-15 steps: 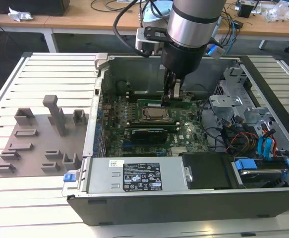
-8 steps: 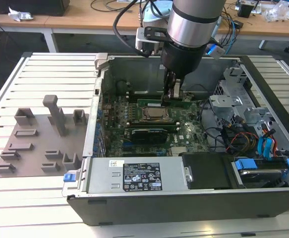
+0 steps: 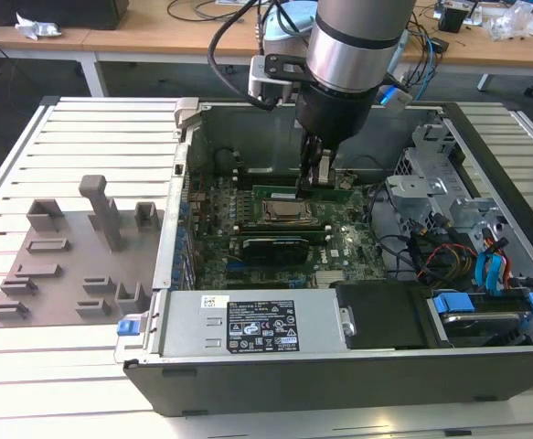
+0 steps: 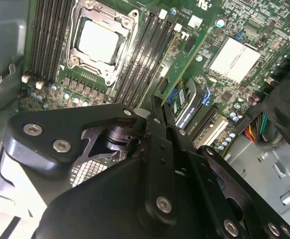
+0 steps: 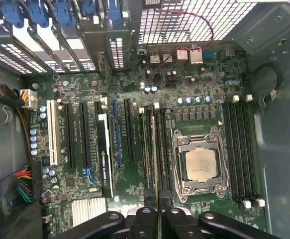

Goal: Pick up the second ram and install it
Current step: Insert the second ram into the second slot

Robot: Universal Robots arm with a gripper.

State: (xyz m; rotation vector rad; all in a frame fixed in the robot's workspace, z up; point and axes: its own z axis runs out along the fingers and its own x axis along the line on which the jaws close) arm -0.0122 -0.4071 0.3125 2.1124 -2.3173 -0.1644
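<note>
Slatted bench (image 3: 92, 137) is bearing an open case (image 3: 339, 389).
Gripper (image 3: 319, 181) is pinching the second ram (image 4: 182, 59), one o'clock from the socket (image 3: 284, 212).

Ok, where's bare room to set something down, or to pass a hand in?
Free: the slatted table beyond the grey fixture plate and on its near side, at the exterior view's left. Crowded: the case, with the end effector over the motherboard and cables beside it.
</note>
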